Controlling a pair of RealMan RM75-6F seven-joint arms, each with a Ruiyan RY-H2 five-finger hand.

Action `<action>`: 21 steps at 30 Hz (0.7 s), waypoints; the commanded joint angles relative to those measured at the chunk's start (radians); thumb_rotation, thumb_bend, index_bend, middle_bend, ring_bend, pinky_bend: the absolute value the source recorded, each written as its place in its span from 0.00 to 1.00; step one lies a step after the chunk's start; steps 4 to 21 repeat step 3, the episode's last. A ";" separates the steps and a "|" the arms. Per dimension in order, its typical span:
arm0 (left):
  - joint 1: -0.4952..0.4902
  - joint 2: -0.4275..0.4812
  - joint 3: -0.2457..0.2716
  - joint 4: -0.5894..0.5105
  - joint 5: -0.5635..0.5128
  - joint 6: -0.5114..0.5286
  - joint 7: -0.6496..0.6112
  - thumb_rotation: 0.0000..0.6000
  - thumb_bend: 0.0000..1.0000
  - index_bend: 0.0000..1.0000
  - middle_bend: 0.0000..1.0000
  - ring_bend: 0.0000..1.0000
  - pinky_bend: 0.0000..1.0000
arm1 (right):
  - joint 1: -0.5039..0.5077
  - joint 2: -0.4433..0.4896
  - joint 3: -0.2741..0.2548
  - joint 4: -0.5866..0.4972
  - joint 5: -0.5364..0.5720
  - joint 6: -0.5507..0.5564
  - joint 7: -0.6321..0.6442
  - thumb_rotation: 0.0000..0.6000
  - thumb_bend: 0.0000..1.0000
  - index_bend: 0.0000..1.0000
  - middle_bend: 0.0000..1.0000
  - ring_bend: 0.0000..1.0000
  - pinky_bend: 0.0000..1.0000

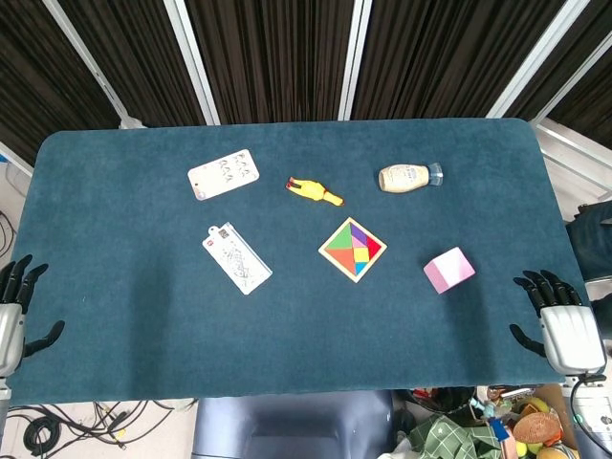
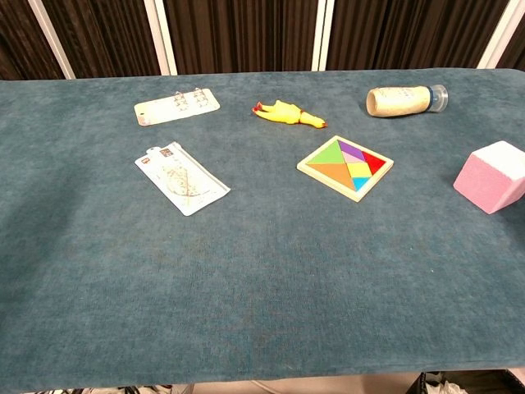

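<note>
Two hands sit at the table's near corners, holding nothing. Right hand (image 1: 562, 330) rests off the edge at five o'clock, fingers spread; nearest item is the pink cube (image 1: 448, 270), lying on the table (image 1: 124, 316) at roughly ten o'clock from that hand, apart from it. Left hand (image 1: 13, 320) sits at seven o'clock, fingers likewise spread. Tangram puzzle (image 1: 352, 249) lies at nine o'clock from the cube.

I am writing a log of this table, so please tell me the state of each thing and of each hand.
Pink foam cube: resting free.
Cream plastic bottle: lying on its side.
Yellow rubber chicken: lying flat.
Colourful wooden tangram puzzle: flat, pieces in frame.
Right hand: open, fingers spread.
Left hand: open, holds nothing.
</note>
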 commanded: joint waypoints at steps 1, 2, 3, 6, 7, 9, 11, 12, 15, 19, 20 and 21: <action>0.001 -0.001 -0.001 0.000 0.000 0.004 0.000 1.00 0.23 0.15 0.04 0.00 0.00 | -0.006 -0.003 0.003 0.000 -0.007 0.002 -0.001 1.00 0.12 0.24 0.16 0.12 0.22; 0.004 0.000 0.001 -0.001 0.001 0.008 0.003 1.00 0.23 0.15 0.04 0.00 0.00 | -0.005 -0.003 0.003 0.003 -0.002 -0.014 0.003 1.00 0.12 0.24 0.16 0.12 0.22; 0.004 0.000 0.001 -0.002 0.002 0.009 0.004 1.00 0.23 0.15 0.04 0.00 0.00 | -0.004 -0.003 0.005 0.003 -0.002 -0.017 0.004 1.00 0.12 0.24 0.16 0.12 0.22; 0.004 0.000 0.001 -0.002 0.002 0.009 0.004 1.00 0.23 0.15 0.04 0.00 0.00 | -0.004 -0.003 0.005 0.003 -0.002 -0.017 0.004 1.00 0.12 0.24 0.16 0.12 0.22; 0.004 0.000 0.001 -0.002 0.002 0.009 0.004 1.00 0.23 0.15 0.04 0.00 0.00 | -0.004 -0.003 0.005 0.003 -0.002 -0.017 0.004 1.00 0.12 0.24 0.16 0.12 0.22; 0.004 0.000 0.001 -0.002 0.002 0.009 0.004 1.00 0.23 0.15 0.04 0.00 0.00 | -0.004 -0.003 0.005 0.003 -0.002 -0.017 0.004 1.00 0.12 0.24 0.16 0.12 0.22; 0.004 0.000 0.001 -0.002 0.002 0.009 0.004 1.00 0.23 0.15 0.04 0.00 0.00 | -0.004 -0.003 0.005 0.003 -0.002 -0.017 0.004 1.00 0.12 0.24 0.16 0.12 0.22; 0.004 0.000 0.001 -0.002 0.002 0.009 0.004 1.00 0.23 0.15 0.04 0.00 0.00 | -0.004 -0.003 0.005 0.003 -0.002 -0.017 0.004 1.00 0.12 0.24 0.16 0.12 0.22; 0.004 0.000 0.001 -0.002 0.002 0.009 0.004 1.00 0.23 0.15 0.04 0.00 0.00 | -0.004 -0.003 0.005 0.003 -0.002 -0.017 0.004 1.00 0.12 0.24 0.16 0.12 0.22; 0.004 0.000 0.001 -0.002 0.002 0.009 0.004 1.00 0.23 0.15 0.04 0.00 0.00 | -0.004 -0.003 0.005 0.003 -0.002 -0.017 0.004 1.00 0.12 0.24 0.16 0.12 0.22; 0.004 0.000 0.001 -0.002 0.002 0.009 0.004 1.00 0.23 0.15 0.04 0.00 0.00 | -0.004 -0.003 0.005 0.003 -0.002 -0.017 0.004 1.00 0.12 0.24 0.16 0.12 0.22; 0.004 0.000 0.001 -0.002 0.002 0.009 0.004 1.00 0.23 0.15 0.04 0.00 0.00 | -0.004 -0.003 0.005 0.003 -0.002 -0.017 0.004 1.00 0.12 0.24 0.16 0.12 0.22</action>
